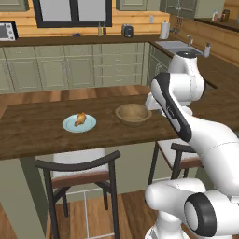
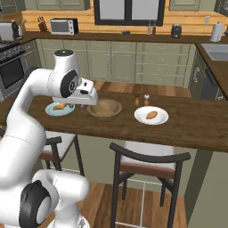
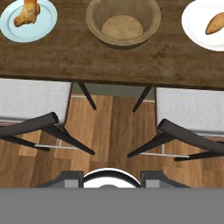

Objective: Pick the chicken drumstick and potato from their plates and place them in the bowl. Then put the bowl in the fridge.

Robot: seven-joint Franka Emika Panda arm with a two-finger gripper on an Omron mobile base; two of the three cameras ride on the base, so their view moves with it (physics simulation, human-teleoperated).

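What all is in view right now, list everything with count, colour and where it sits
chicken drumstick: one, golden-brown, on the pale blue plate
potato: one, tan-orange, on the white plate
bowl: one, light-brown wood, empty, between the two plates
table: one, dark wood, under plates and bowl
chairs: two, dark frames, pale seats, tucked at the table's near side
shakers: two, small, behind the white plate
toaster oven: one, silver, back counter
arm: one, white, raised before the table

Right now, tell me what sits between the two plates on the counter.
The empty wooden bowl sits between the blue plate holding the drumstick and the white plate holding the potato, seen clearest in the hand view.
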